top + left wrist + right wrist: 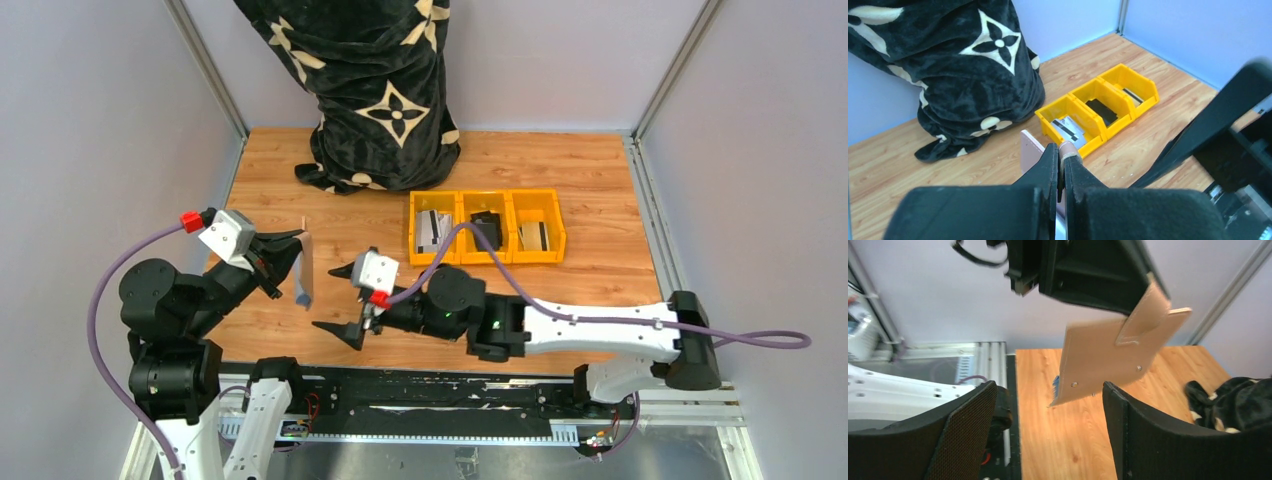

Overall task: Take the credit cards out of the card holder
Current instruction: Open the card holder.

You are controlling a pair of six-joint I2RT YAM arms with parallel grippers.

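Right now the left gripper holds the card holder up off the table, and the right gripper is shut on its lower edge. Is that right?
Not quite. The right gripper is open, not shut on anything: in the right wrist view its fingers stand wide apart, with the card holder hanging beyond them, untouched. The left gripper does hold it up off the table.

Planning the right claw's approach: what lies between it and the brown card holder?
Nothing; top view shows only bare wooden table between right claw and the brown leather-like card holder.
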